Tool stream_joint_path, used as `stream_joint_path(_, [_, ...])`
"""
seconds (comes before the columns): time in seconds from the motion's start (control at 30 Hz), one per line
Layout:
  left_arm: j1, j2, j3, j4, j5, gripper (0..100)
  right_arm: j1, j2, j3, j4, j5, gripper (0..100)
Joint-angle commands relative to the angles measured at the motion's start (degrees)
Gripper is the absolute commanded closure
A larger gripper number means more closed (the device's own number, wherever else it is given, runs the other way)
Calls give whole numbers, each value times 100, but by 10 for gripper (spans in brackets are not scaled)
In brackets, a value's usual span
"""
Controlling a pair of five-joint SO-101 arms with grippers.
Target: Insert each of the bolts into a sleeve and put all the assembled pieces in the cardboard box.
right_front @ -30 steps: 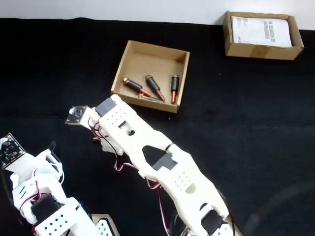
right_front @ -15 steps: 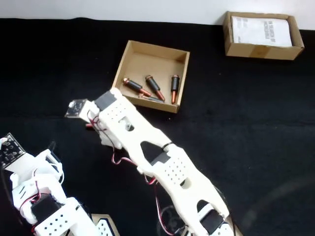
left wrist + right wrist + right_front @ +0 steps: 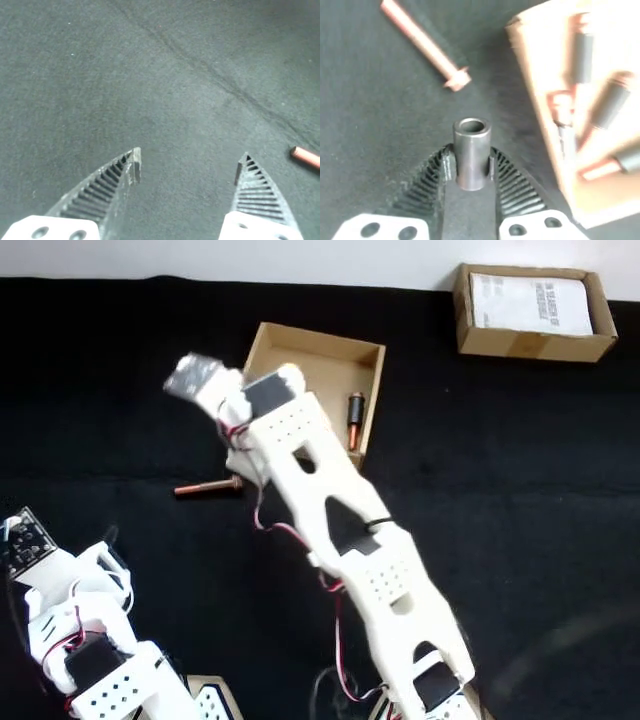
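Copper-coloured bolt [image 3: 207, 486] lies on the black counter [image 3: 520, 490] at 8 o'clock of the open cardboard box [image 3: 325, 337], which holds assembled pieces [image 3: 355, 418]. Right tool [image 3: 470, 156] is clenched on a dark steel tubular sleeve [image 3: 471, 150] near the box; left tool [image 3: 189, 162] hangs released over the counter.

Looks like a robotics lab bench to me. Black cloth covers the table [image 3: 530, 500]. Loose red wires [image 3: 335, 605] trail along a white plastic arm [image 3: 390, 580].
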Motion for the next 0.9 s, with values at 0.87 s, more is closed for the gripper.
stream_joint_path(0.87, [646, -127, 101, 695, -1090, 697, 3055, -8119, 5191, 66, -1459, 992])
